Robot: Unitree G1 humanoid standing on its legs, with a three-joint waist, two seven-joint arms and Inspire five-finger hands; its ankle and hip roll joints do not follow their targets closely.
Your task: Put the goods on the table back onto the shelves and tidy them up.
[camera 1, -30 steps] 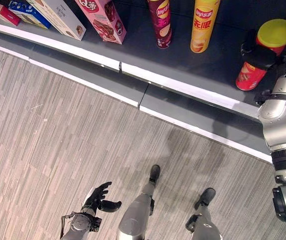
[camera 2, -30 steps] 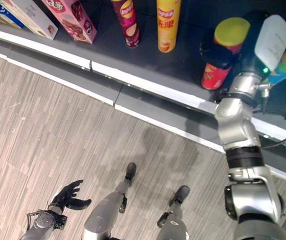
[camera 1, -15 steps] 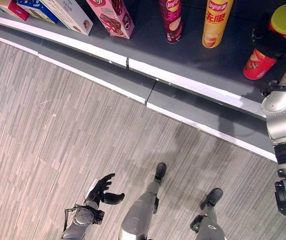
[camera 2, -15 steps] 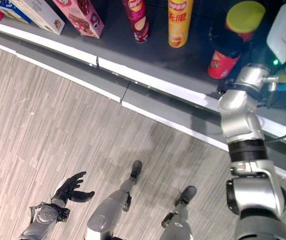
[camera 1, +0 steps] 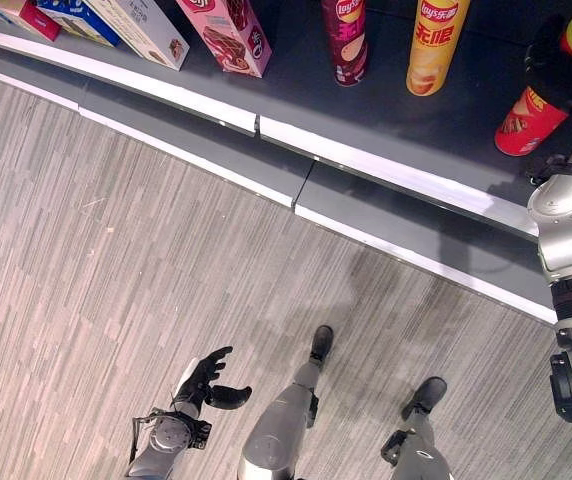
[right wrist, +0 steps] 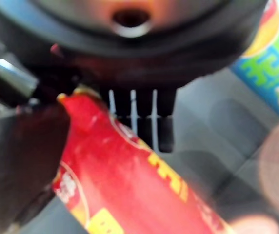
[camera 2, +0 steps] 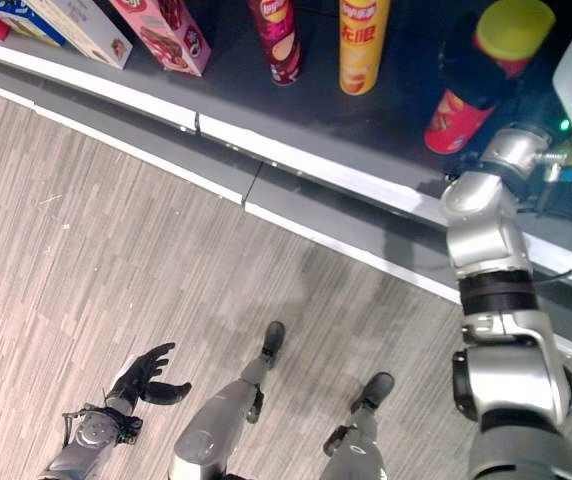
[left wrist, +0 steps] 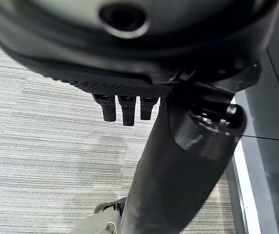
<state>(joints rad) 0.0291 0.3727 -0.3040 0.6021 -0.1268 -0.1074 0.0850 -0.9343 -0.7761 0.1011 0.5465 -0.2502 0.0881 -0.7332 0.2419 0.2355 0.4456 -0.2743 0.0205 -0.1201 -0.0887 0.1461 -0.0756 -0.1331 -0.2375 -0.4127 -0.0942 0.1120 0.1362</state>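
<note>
Right hand (camera 1: 556, 75) fingers wrap the red yellow-lidded can (camera 1: 536, 115) on the shelf (camera 1: 386, 110)

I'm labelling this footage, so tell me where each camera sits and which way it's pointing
Left eye view: on the head, looking down at the floor and shelf; open left hand low.
Right eye view: beside it, same scene; right hand grips the red can.
Left wrist view: along its straight fingers toward floor.
Right wrist view: along its hand, at the can.
Both eyes share the shelf.

Red can (camera 2: 463, 98) partly behind the dark right hand (camera 2: 473, 68).
</note>
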